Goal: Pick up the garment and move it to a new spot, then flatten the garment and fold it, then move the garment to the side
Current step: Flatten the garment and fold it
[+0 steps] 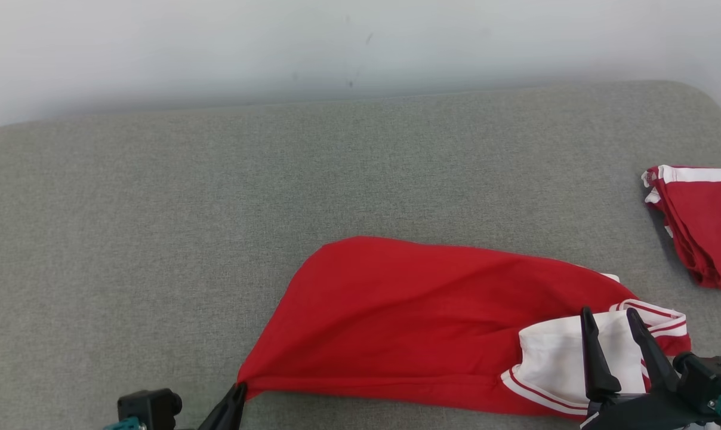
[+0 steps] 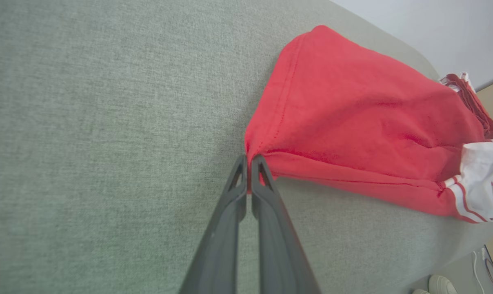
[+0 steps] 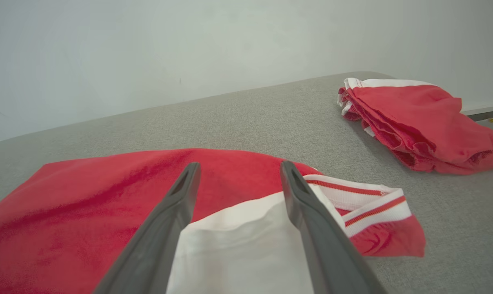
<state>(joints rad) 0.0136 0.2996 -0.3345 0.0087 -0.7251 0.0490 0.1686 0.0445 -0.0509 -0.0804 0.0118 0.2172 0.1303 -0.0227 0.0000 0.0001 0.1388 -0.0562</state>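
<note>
A red garment (image 1: 414, 316) with a white, red-striped sleeve lies crumpled on the grey cushion (image 1: 217, 209), toward the near right. My left gripper (image 1: 236, 394) is shut on the garment's near left corner; in the left wrist view the two fingers meet on the red hem (image 2: 248, 163) of the garment (image 2: 352, 118). My right gripper (image 1: 610, 325) is open, its fingers hovering over the white sleeve part (image 3: 246, 245) of the garment (image 3: 87, 204), with the gripper (image 3: 238, 173) holding nothing.
A second red and white garment (image 1: 701, 221) lies bunched at the cushion's right edge, also shown in the right wrist view (image 3: 418, 118). A pale wall (image 1: 336, 48) rises behind the cushion. Grey cushion surface stretches to the left and back.
</note>
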